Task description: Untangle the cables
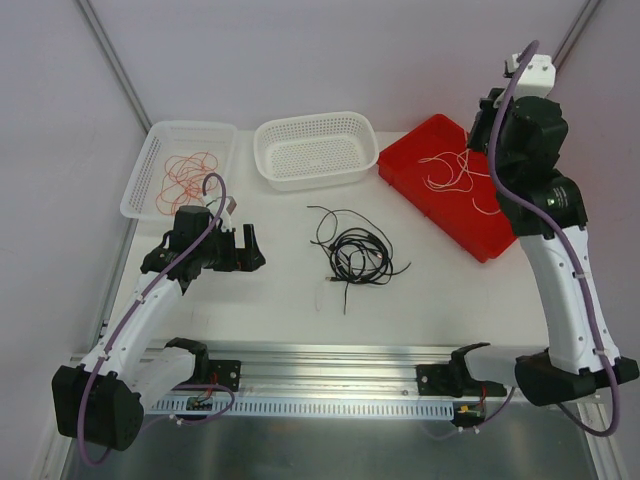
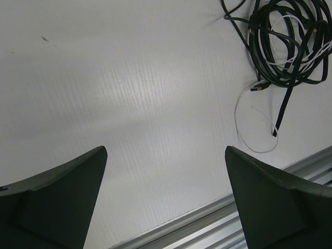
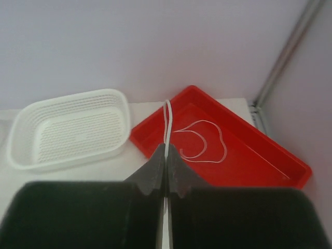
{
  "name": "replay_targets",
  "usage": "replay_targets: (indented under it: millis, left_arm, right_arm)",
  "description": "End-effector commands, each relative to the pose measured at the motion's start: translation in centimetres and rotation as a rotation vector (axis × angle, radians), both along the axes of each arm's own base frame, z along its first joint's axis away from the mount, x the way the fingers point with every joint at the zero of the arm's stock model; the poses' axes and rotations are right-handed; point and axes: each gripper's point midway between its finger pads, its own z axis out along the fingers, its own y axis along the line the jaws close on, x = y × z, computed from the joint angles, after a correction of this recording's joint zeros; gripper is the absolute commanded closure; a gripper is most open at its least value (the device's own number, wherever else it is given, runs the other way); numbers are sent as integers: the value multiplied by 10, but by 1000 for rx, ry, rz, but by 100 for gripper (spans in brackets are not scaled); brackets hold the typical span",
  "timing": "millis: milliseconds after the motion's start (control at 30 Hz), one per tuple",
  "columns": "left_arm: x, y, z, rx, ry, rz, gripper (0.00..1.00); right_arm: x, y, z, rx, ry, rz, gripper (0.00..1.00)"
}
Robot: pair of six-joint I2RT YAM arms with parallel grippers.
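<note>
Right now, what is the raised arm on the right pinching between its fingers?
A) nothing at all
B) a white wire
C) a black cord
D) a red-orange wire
B: in the right wrist view the right gripper is shut on a white wire, which runs up from its fingertips above the red tray.

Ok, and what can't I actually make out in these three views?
- Left wrist: the black tangle runs off the top and right edges; cord count unclear.
- Right wrist: the white cable below the pinch blurs out; the red tray has its near corner behind the gripper body.
</note>
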Motion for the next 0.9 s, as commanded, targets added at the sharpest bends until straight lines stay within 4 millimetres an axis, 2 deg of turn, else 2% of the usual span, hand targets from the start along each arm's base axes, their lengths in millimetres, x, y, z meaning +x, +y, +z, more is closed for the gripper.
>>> replay_targets:
  millis: [0,67,100,133,200,300,400,567,600,633,700,733,833,867]
  left_arm:
    - [0,-5,6,-20,-24,-35,1]
    - [0,-5,6,-22,-25,-39,1]
    - [-1,-6,6,-25,-24,-40,1]
    - [-1,-6,7,-26,-27,-41,1]
    - [-1,-7,6,-31,-22,-46,1]
    - [-2,-9,6,-38,-16,-54,1]
    - [-2,-11,4,-43,-2,-59,1]
    - [-2,-12,2,-48,12,-66,1]
    - [-2,-12,0,-47,16,-65,1]
    - [-2,-12,1,-47,16,-67,1]
    - [-2,-12,-1,-46,22,-67,1]
    - [-2,-13,0,-48,21,-67,1]
    - [-2,-13,0,-51,24,-68,1]
    - [-3,-14,0,-53,26,-70,1]
  right_arm:
    - [31,-46,-5,75,-26,-140,99]
    - [46,-63,-27,123,20,-171,99]
    - [56,-82,-38,157,40,-210,99]
    - [61,-91,-54,165,68,-233,99]
    - [73,-116,-68,181,76,-286,99]
    - [84,-143,-95,187,118,-348,99]
    - [99,-155,-123,222,176,-355,99]
    - [118,-156,-195,277,331,-366,99]
    - [116,-156,-217,285,374,-379,98]
    - [116,-156,-229,290,397,-389,97]
    - [113,-157,-262,317,467,-409,90]
    - [111,-157,-272,332,499,-412,86]
    - [99,-154,-290,386,593,-438,61]
    - [96,-151,-292,395,605,-433,48]
